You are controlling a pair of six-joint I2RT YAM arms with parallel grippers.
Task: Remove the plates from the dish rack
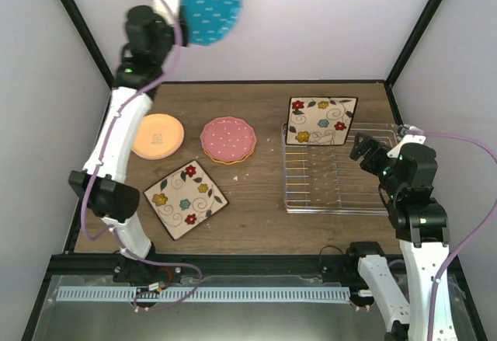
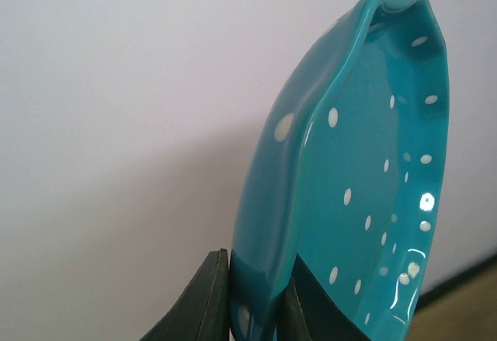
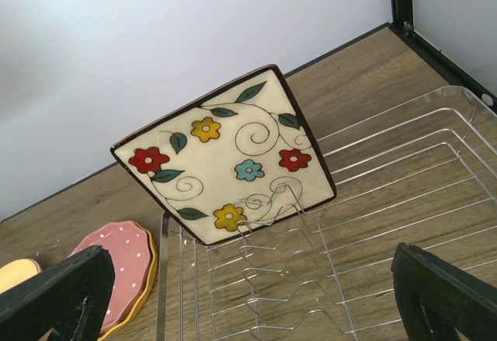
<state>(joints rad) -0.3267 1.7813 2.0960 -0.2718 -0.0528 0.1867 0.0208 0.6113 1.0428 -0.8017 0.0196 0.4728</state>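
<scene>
Brown wooden tabletop [image 1: 256,224] under pale walls, with a teal white-dotted scalloped round plate [image 1: 211,5] held high above its far left corner
Left gripper [image 1: 178,13] is clamped tight on that plate's rim, holding it on edge well above the wood, not yet set down. Only one square cream flower-patterned plate [image 1: 321,120] stands in the silver wire dish rack [image 1: 334,210], leaning at its far end. Out on the table to the left lie a second square flowered plate [image 1: 186,199], a dark pink dotted scalloped plate [image 1: 228,138] stacked on a yellow-orange one, and an orange round plate [image 1: 157,135]. Right gripper [image 1: 366,149] hovers by the rack's right side, jaws wide apart and empty. Unloading looks nearly done: the teal plate to put down, the last square one to lift
</scene>
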